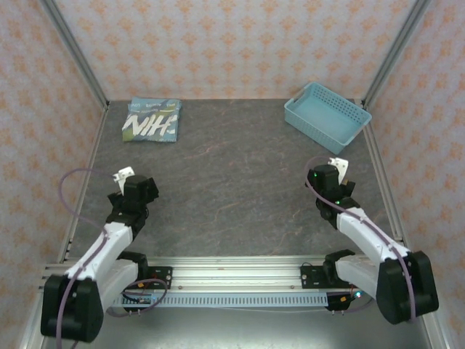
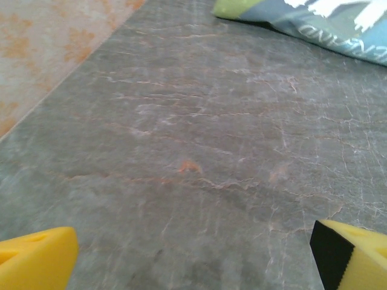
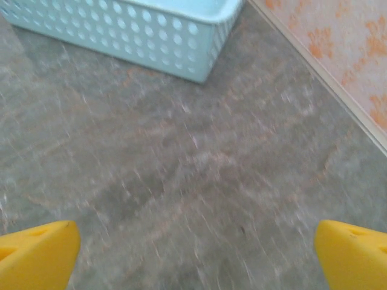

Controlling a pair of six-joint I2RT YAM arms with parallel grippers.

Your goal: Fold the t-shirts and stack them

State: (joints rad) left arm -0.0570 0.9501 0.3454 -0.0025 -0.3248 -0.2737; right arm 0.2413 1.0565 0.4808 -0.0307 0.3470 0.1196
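Note:
Folded t-shirts (image 1: 152,120) lie in a neat pile at the table's far left, light blue with white block letters on top. Their near edge (image 2: 314,21) runs along the upper right of the left wrist view. My left gripper (image 1: 129,182) hovers over bare table well short of the pile; its yellow fingertips (image 2: 36,257) stand wide apart with nothing between them. Over the table's right side, near the basket, my right gripper (image 1: 328,174) is open as well, its yellow fingertips (image 3: 36,251) spread over bare table.
A light blue lattice basket (image 1: 327,114) stands at the far right; its perforated wall (image 3: 121,30) runs along the top of the right wrist view. Patterned walls with metal posts enclose the table. The grey tabletop (image 1: 232,189) stretches between the arms.

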